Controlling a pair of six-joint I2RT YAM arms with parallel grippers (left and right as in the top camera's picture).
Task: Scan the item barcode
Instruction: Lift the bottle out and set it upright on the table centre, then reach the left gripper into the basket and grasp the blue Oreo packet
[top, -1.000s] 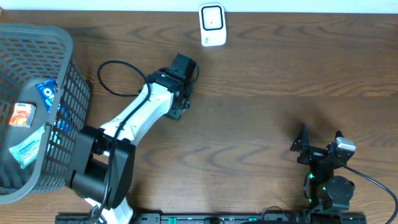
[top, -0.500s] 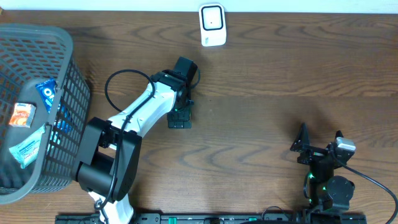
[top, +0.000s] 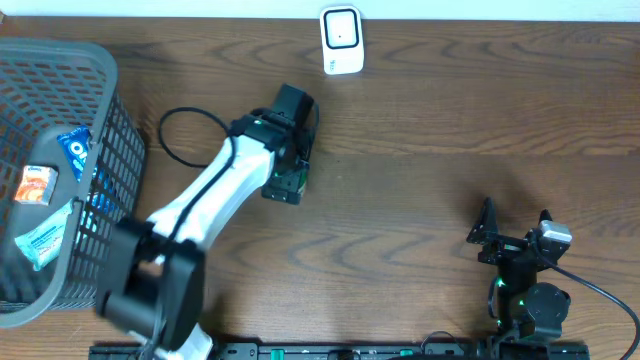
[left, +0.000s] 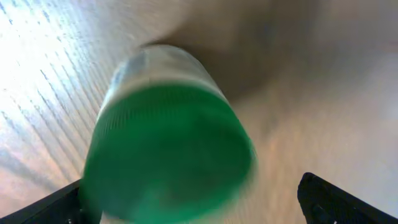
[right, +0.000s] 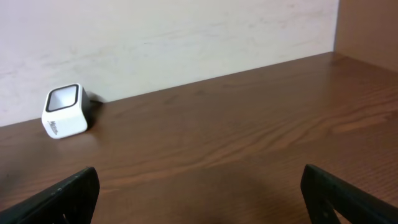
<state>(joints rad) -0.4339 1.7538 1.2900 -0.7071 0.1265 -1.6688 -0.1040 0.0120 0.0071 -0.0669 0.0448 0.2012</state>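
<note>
While both grippers gape empty, one green-capped jar, one scanner, one basket.

**Readable Markings in the Scene**

Very little lettering can be made out. In the overhead view, a blue packet inside the grey basket carries white letters that look like "OREO", though they are small and partly cut off by the mesh. The orange-and-white packet beside it and the pale teal packet below it both bear print too small to read. In the right wrist view, the white scanner has a short dark mark low on its side face, too small to read. The green-capped jar in the left wrist view is blurred and shows no legible label.
</note>
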